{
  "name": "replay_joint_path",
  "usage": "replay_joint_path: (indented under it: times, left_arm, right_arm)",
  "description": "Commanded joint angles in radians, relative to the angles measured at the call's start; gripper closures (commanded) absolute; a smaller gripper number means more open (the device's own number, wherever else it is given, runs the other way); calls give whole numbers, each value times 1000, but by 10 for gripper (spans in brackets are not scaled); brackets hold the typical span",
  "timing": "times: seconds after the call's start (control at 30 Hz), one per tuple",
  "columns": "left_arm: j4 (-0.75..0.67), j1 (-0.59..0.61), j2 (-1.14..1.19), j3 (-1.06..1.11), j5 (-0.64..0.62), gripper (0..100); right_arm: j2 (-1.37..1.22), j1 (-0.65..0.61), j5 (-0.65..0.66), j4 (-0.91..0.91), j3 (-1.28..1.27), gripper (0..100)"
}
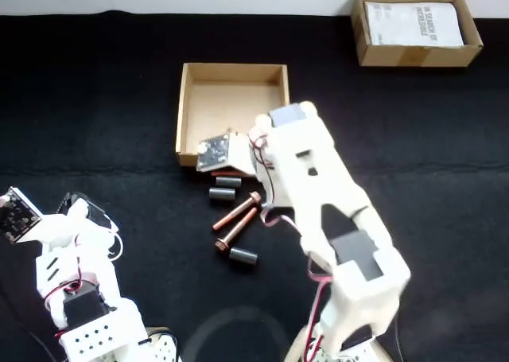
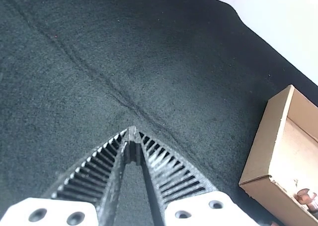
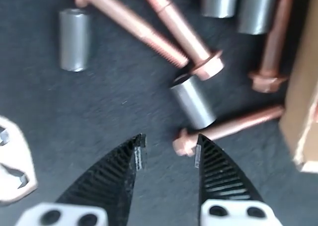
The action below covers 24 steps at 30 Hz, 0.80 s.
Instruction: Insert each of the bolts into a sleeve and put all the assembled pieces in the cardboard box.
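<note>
Several copper bolts and steel sleeves lie loose on the black mat just in front of the open cardboard box (image 1: 231, 107). My right gripper (image 3: 169, 149) is open and hovers low over them. One bolt (image 3: 233, 124) has its head right by the inside of one fingertip (image 3: 199, 149). A sleeve (image 3: 194, 102) lies just beyond that, with three more bolts (image 3: 139, 25) (image 3: 181, 32) and three more sleeves farther off. From above I see two bolts (image 1: 236, 211) (image 1: 238, 228) and sleeves (image 1: 227, 182) (image 1: 244, 257). My left gripper (image 2: 131, 135) is shut and empty over bare mat.
The right arm (image 1: 318, 187) stretches from the table's near edge to the box's front wall (image 3: 303, 112). The left arm (image 1: 71, 251) sits at the near left corner. A second cardboard box (image 1: 417, 29) holding a printed sheet stands at the far right. The box's corner (image 2: 278, 151) is off to the side of the left gripper.
</note>
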<state>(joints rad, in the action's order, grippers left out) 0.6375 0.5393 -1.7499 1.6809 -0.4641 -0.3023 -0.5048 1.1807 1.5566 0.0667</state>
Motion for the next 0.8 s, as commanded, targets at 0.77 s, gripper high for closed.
replay_joint_path:
  times: [0.77]
  left_arm:
    - [18,12,-54,16,5,987]
  right_arm:
    - [-271,-24,8,25,229,854]
